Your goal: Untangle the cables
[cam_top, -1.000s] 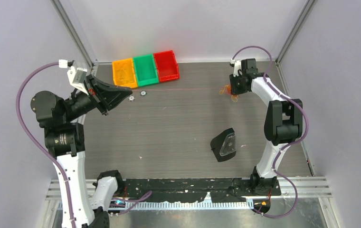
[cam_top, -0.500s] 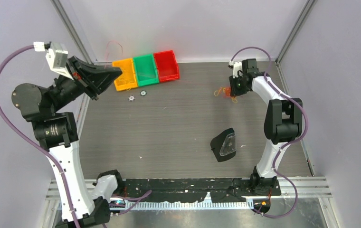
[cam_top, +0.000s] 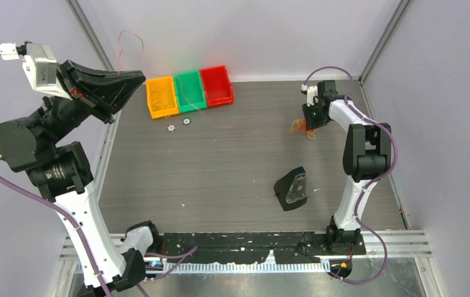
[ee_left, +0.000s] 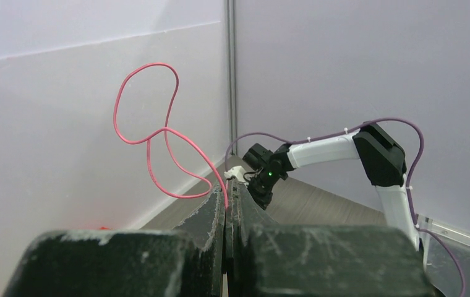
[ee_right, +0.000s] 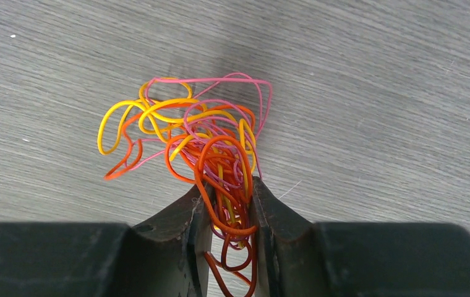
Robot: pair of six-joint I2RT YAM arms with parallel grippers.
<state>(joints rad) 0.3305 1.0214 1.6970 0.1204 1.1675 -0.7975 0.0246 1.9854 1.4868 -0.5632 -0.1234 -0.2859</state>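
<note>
Now the left claw (ee_left: 226, 204), pressed together on one pink cable (ee_left: 152, 136), is lifting high toward the back-left corner, above where it was a second ago, with that strand drawn free of the bunch. Meanwhile the right claw (ee_right: 226, 210) is part open around the remaining tangle of cables (ee_right: 201, 148) just over the bench (ee_right: 375, 93) at the far right, so one strand appears separated.

- Left arm rears high at ten o'clock, its left gripper (cam_top: 135, 78) pointing toward three o'clock, jaws pressed together.
- Right arm reaches to one o'clock, right gripper (ee_right: 227, 207) angled down, jaws slightly parted.
</note>
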